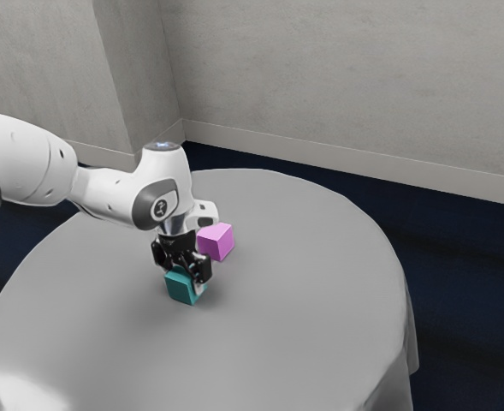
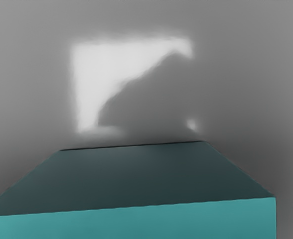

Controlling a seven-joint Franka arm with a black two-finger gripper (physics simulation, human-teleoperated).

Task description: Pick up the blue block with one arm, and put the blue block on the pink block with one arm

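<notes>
The blue block (image 1: 184, 289), teal in colour, sits on the round grey table (image 1: 303, 282) near its middle. My gripper (image 1: 183, 271) points down and is lowered right onto the block's top, covering its upper part. In the wrist view the blue block (image 2: 131, 194) lies directly under my hand, with its top face and one side face showing. The pink block (image 1: 216, 241) rests on the table just behind the blue one, toward the exterior view's right, about a block's width away and close beside my hand.
The grey tabletop (image 2: 32, 99) spreads wide around both blocks, with its rounded edge toward the exterior view's right and front. A dark floor and pale walls lie beyond. My white arm (image 1: 106, 193) reaches in from the exterior view's left.
</notes>
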